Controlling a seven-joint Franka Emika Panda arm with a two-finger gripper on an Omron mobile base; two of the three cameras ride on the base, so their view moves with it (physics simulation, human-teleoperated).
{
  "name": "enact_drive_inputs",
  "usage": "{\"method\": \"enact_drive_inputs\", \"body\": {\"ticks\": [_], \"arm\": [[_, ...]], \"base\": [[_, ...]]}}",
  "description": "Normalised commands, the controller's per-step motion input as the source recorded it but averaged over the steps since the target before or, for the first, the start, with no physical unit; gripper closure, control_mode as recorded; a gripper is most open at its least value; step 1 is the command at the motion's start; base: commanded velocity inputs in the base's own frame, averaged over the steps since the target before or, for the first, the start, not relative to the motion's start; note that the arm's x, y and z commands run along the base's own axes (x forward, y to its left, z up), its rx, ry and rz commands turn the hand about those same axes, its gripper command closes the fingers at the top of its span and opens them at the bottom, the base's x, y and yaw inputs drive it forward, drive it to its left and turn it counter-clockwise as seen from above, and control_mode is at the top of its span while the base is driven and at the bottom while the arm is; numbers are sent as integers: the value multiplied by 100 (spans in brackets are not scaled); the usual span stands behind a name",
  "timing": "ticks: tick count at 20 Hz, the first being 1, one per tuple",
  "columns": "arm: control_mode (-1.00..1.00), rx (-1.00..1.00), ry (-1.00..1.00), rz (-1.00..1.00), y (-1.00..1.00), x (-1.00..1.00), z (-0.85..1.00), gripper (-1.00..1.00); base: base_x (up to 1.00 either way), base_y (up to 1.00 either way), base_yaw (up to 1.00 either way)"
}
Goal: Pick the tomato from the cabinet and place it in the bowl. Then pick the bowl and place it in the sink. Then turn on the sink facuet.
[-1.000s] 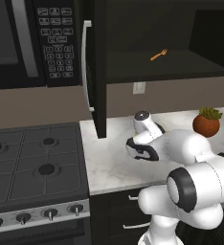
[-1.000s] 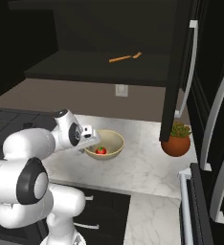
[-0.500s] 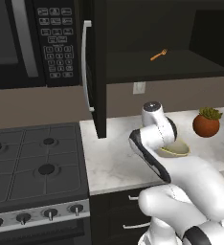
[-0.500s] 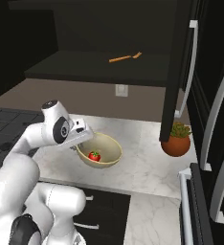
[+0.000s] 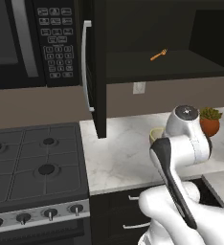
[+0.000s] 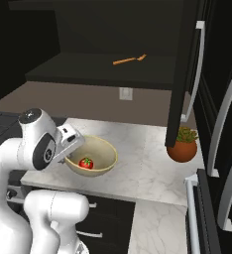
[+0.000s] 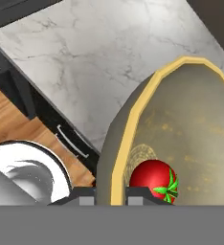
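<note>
The tomato (image 6: 86, 162) sits inside the bowl (image 6: 99, 150), low on the side nearest the robot, and the bowl is held above the marble counter (image 6: 152, 163), well left of the potted plant (image 6: 182, 145). The gripper (image 7: 111, 195) is down at the bowl's near rim now, one fingertip outside the wall and one inside, closed on that rim. Half a second ago the hand sat lower at the bowl's rim; the arm has since lifted the bowl. Above the bowl, the cabinet (image 6: 185, 69) stands open, a small orange utensil (image 6: 130, 60) on its shelf.

Base views flank arm, share counter (image 6: 152, 163); hand view close over bowl (image 7: 190, 124).
</note>
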Motion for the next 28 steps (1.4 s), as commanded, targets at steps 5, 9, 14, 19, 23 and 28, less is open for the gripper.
{"method": "enact_drive_inputs", "body": {"ticks": [5,9,14,19,23,28], "arm": [[-100,-13,-12,54,0,-86,78,100],[-100,-22,-16,61,0,-84,88,100],[-100,-16,-3,53,0,-75,51,100],[-100,-5,0,23,0,-16,35,100],[-100,-3,-2,7,0,0,22,100],[-100,0,-5,0,0,-18,1,100]], "base": [[0,0,0],[0,0,0],[0,0,0],[0,0,0],[0,0,0],[0,0,0]]}}
